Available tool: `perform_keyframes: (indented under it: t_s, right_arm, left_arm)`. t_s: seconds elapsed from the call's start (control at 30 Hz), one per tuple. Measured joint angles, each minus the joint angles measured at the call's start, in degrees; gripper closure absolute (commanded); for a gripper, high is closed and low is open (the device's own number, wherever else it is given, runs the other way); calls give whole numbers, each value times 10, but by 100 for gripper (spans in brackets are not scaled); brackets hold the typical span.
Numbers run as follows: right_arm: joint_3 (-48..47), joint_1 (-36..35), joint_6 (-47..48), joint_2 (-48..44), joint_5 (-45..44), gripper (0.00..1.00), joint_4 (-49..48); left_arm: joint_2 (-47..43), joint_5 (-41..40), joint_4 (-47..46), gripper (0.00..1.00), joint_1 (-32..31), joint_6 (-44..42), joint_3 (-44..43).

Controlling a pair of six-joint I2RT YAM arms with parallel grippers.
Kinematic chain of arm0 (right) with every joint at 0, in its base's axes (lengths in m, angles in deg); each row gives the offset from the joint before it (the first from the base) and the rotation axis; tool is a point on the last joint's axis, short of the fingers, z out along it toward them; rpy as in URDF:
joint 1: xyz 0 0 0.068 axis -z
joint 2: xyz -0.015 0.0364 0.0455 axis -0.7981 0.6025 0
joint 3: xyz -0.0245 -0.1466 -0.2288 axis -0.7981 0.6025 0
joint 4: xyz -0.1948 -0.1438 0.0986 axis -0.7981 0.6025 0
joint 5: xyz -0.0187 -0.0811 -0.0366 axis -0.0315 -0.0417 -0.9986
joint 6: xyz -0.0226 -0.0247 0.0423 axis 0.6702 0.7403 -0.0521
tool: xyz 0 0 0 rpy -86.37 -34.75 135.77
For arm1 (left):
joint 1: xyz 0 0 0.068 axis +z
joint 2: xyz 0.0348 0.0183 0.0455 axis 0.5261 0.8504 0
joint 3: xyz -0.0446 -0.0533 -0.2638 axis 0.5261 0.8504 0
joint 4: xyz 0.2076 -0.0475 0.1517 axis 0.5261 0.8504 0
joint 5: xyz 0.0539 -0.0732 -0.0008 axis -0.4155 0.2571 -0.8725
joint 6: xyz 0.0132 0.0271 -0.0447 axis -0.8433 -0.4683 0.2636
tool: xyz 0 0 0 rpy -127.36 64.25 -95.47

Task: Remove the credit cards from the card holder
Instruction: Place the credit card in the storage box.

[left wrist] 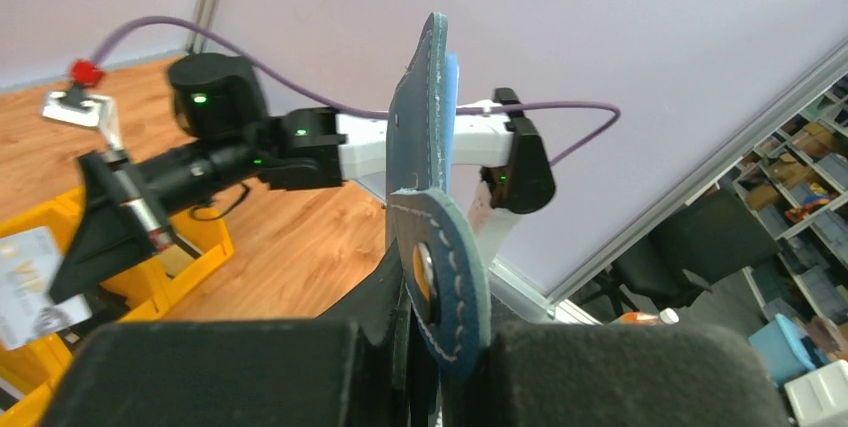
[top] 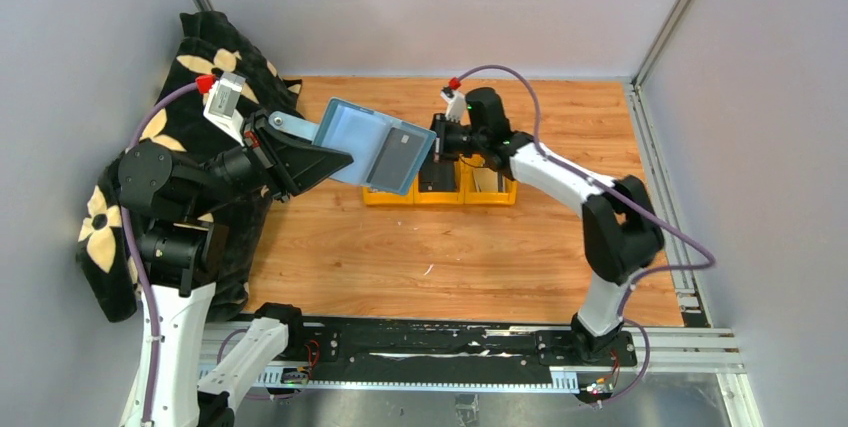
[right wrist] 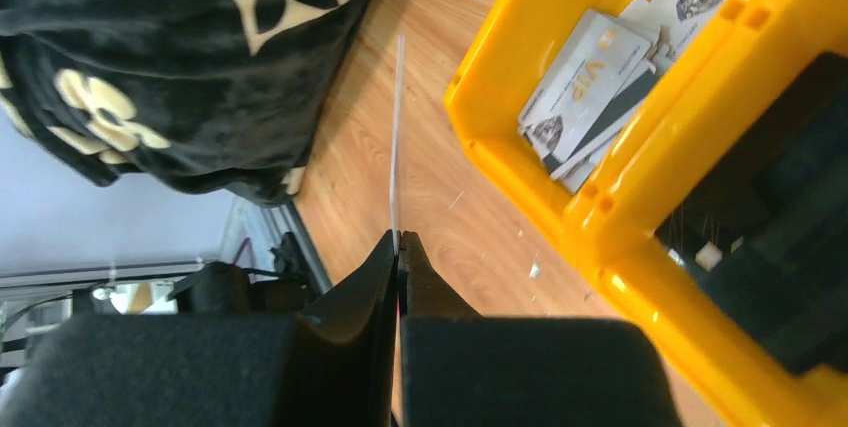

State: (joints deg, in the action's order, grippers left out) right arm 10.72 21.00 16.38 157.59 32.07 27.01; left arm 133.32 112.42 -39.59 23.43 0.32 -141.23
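Note:
My left gripper (top: 335, 159) is shut on the teal-blue card holder (top: 355, 137) and holds it open above the table, pale-blue inside facing up. In the left wrist view the holder (left wrist: 418, 137) stands edge-on, its strap tab with the round snap (left wrist: 447, 287) hanging between the left gripper's (left wrist: 432, 352) jaws. My right gripper (top: 432, 147) is shut on a silvery-grey credit card (top: 398, 154) beside the holder's right edge. The card shows edge-on in the right wrist view (right wrist: 397, 137), free of the holder, above the right gripper (right wrist: 398, 243). It also shows in the left wrist view (left wrist: 28, 287).
Joined yellow bins (top: 440, 195) sit on the wooden table under the right gripper; one bin (right wrist: 560, 207) holds several loose cards (right wrist: 590, 87). A black floral cloth (top: 150, 147) lies along the left wall and shows in the right wrist view (right wrist: 180, 47).

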Motion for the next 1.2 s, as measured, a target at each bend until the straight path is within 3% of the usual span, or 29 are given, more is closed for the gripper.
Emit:
perform_keyframes:
  t_s: [0.27,0.47,0.7,1.0,1.2]
  right_arm:
    - [-189,-37,57,183,-27,100,77]
    - [-259,-54,90,250,-55,99,139]
    - [-260,-70,106,252,-74,76,154]
    - [-258,-73,122,240,-110,70,163]
    - [-203,-73,129,145,-150,60,163]
  left_arm:
    - [-1,0,-6,100,0,6,12]
    - [-2,2,-8,100,0,6,12]
    - [-2,2,-8,100,0,7,12]
    - [-8,3,-11,100,0,8,11]
    - [-9,4,-13,100,0,8,10]
